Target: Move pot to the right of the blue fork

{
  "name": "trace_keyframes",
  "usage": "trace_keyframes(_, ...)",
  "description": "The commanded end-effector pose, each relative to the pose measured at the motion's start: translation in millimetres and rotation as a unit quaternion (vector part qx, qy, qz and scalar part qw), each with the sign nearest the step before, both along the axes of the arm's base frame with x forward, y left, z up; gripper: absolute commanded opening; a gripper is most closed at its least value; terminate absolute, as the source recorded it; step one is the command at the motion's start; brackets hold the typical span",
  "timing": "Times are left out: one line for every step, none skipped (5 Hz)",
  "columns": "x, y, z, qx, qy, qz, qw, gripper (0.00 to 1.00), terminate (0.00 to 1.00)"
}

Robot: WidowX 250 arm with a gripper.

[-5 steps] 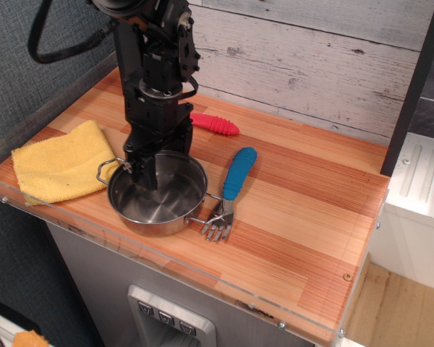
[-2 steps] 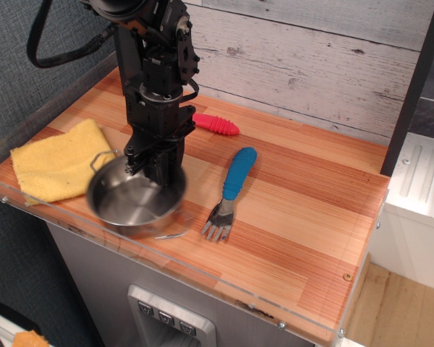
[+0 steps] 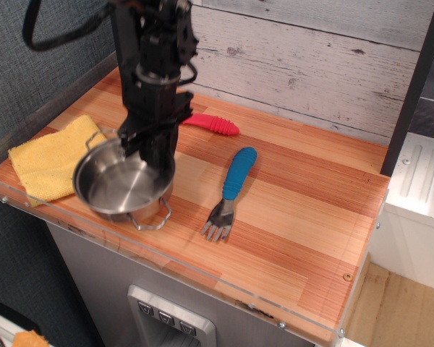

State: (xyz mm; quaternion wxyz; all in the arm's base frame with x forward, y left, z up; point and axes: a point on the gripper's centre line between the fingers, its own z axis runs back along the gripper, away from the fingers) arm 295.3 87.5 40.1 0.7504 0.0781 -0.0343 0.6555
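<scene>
The shiny steel pot [image 3: 119,186] hangs tilted above the front left of the wooden table, lifted off the surface, with one wire handle [image 3: 150,218] hanging down at its front. My black gripper [image 3: 150,148] is shut on the pot's far rim. The blue fork [image 3: 231,189] lies on the table to the right of the pot, blue handle toward the wall, tines toward the front edge.
A yellow cloth [image 3: 47,159] lies at the left, partly behind the pot. A red-handled utensil [image 3: 215,124] lies behind the arm near the plank wall. The wooden table [image 3: 311,217] has a clear plastic lip along its front edge.
The pot stood on the table next to the fork's tines a second ago. Now the gripper has lifted it up and carried it to the left, tilted, away from the fork.
</scene>
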Motion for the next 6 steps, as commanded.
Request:
trace_keyframes(16.3, -25.2, 48.4, -0.009, -0.046, 0.020, 0.9987, 0.00, 0.00)
trace_keyframes(18.8, -47.9, 58.6, -0.010, -0.051, 0.023, 0.9984, 0.00, 0.00)
trace_keyframes(21.0, -70.9, 60.7, -0.023, -0.054, 0.016, 0.9981, 0.00, 0.00)
trace_keyframes(22.6, -97.8, 54.1, -0.037, -0.059, 0.015, 0.9975, 0.00, 0.00)
trace_keyframes(26.0, -122.7, 47.2, -0.041, -0.057, -0.001, 0.9975, 0.00, 0.00)
trace_keyframes(32.0, -145.9, 37.0, -0.057, -0.058, 0.002, 0.9967, 0.00, 0.00)
